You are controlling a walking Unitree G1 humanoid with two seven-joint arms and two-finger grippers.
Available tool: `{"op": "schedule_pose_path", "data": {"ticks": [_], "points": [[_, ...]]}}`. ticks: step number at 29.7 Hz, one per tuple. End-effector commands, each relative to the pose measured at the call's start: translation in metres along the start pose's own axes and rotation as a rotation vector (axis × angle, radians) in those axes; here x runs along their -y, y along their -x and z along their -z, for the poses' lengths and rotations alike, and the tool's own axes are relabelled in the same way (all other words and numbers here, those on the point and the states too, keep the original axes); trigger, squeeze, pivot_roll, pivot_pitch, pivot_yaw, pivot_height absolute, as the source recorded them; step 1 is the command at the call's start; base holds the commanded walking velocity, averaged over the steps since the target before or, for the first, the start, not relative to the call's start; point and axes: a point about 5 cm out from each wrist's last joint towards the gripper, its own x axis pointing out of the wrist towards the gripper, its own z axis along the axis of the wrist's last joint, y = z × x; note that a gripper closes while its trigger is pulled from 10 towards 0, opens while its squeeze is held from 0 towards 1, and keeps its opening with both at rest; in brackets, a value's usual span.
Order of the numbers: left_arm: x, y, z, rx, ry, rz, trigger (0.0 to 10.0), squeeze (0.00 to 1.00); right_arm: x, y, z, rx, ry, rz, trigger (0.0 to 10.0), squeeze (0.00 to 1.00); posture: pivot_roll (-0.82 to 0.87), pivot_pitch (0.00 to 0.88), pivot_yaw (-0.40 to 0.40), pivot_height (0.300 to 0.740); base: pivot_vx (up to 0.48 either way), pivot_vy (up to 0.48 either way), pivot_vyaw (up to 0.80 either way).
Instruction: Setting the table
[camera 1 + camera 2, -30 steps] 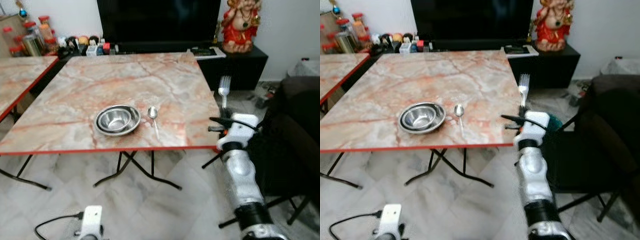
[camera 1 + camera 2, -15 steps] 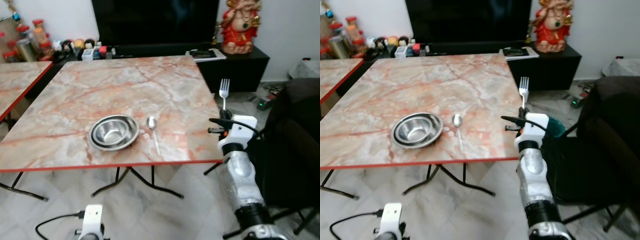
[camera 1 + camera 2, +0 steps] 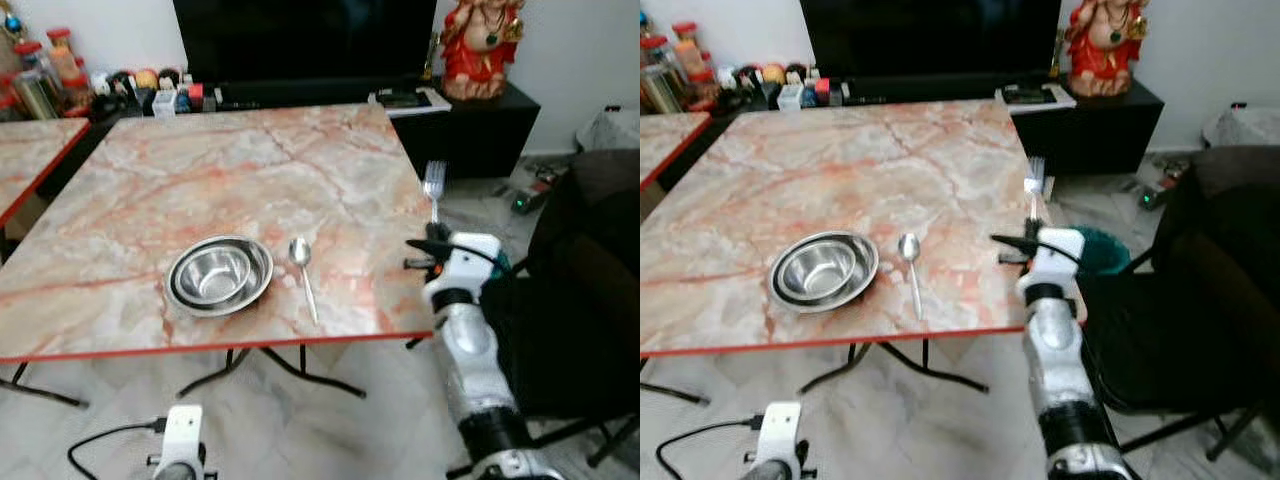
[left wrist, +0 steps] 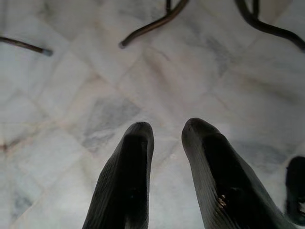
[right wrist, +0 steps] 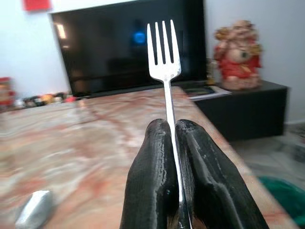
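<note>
A marble-patterned table [image 3: 230, 170] with a red edge occupies the centre of the left eye view. On it, in the lower centre of the frame, stands a steel bowl [image 3: 218, 275]; a spoon [image 3: 302, 263] lies just beside it on the side toward frame right, bowl end away from the robot, apart from the bowl. A second table of the same pattern [image 3: 28, 150] shows at the left edge. Along the top of the frame stand a dark television [image 3: 305, 40] on a low black cabinet [image 3: 478, 118], a red and gold figurine [image 3: 483, 45] at upper right, and a row of jars and small items [image 3: 60, 80] at upper left. A dark chair [image 3: 575, 300] fills the right side, close beside the right arm. The floor is pale marble tile [image 3: 330, 420].

The right arm rises from the lower right of the frame, silver forearm upright with a white wrist housing, at the near right corner of the table. The right gripper [image 5: 172, 143] has its two black fingers [image 5: 150, 176] pressed together on the handle of a fork [image 5: 164, 57]. The fork is held roughly flat, tines pointing away from the robot, level with the table's right edge in the left eye view [image 3: 433, 185]. Nothing lies between the fork and the tabletop before it.

The left gripper [image 4: 167, 136] points down at the tiled floor, its fingers [image 4: 131, 176] slightly parted and holding nothing. Black table legs [image 4: 152, 24] cross the floor beyond it.
</note>
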Motion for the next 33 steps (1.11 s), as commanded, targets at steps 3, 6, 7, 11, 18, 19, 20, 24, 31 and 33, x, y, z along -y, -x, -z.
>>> {"op": "schedule_pose_path", "data": {"ticks": [3, 6, 7, 11, 18, 19, 20, 24, 31, 33], "points": [[-0.0030, 0.0008, 0.0049, -0.023, 0.004, -0.012, 10.0, 0.00, -0.0001, -0.0013, -0.0028, 0.007, 0.000, -0.005, 10.0, 0.00, -0.04, 0.000, 0.041, 0.740, 0.000, 0.447, 0.00], [-0.0028, 0.0009, 0.0052, -0.023, 0.002, -0.011, 10.0, 0.00, -0.0001, -0.0011, -0.0025, 0.007, -0.002, -0.005, 10.0, 0.00, -0.04, 0.000, 0.041, 0.740, 0.000, 0.446, 0.00], [-0.0028, 0.0009, 0.0053, -0.023, 0.001, -0.011, 10.0, 0.00, -0.0002, -0.0009, -0.0023, 0.007, -0.002, -0.005, 10.0, 0.00, -0.04, 0.000, 0.042, 0.740, 0.000, 0.442, 0.00], [-0.0025, 0.0006, 0.0039, -0.020, -0.001, -0.011, 10.0, 0.00, -0.0007, -0.0014, -0.0026, 0.006, -0.004, -0.004, 10.0, 0.00, -0.04, 0.000, 0.042, 0.740, 0.000, 0.441, 0.00], [-0.0024, 0.0000, 0.0007, -0.005, -0.018, -0.006, 10.0, 0.00, -0.0001, -0.0013, -0.0020, 0.004, -0.004, 0.003, 10.0, 0.00, -0.04, 0.000, 0.051, 0.740, 0.000, 0.157, 0.00], [-0.0019, -0.0001, 0.0004, -0.004, -0.015, -0.002, 10.0, 0.00, 0.0002, -0.0013, -0.0019, 0.004, -0.004, 0.005, 10.0, 0.00, -0.04, 0.000, 0.051, 0.740, 0.000, 0.000, 0.00], [-0.0005, -0.0002, -0.0008, 0.004, -0.011, 0.005, 10.0, 0.00, 0.0009, -0.0013, -0.0018, 0.003, -0.004, 0.007, 10.0, 0.00, -0.04, 0.000, 0.052, 0.740, 0.000, 0.000, 0.00], [0.0003, -0.0004, -0.0011, -0.001, -0.012, 0.008, 10.0, 0.00, 0.0015, -0.0016, -0.0014, 0.001, -0.003, 0.009, 10.0, 0.00, -0.04, 0.000, 0.050, 0.740, 0.000, 0.000, 0.00], [0.0007, -0.0006, -0.0020, 0.001, -0.007, 0.007, 10.0, 0.00, 0.0007, -0.0025, 0.0003, -0.010, 0.010, 0.007, 10.0, 0.00, -0.04, 0.000, 0.049, 0.740, 0.000, 0.000, 0.00], [0.0001, -0.0006, -0.0021, 0.001, -0.008, 0.005, 10.0, 0.00, 0.0009, -0.0029, 0.0002, -0.011, 0.006, 0.007, 10.0, 0.00, -0.04, 0.000, 0.047, 0.740, 0.124, 0.000, 0.00]]}}
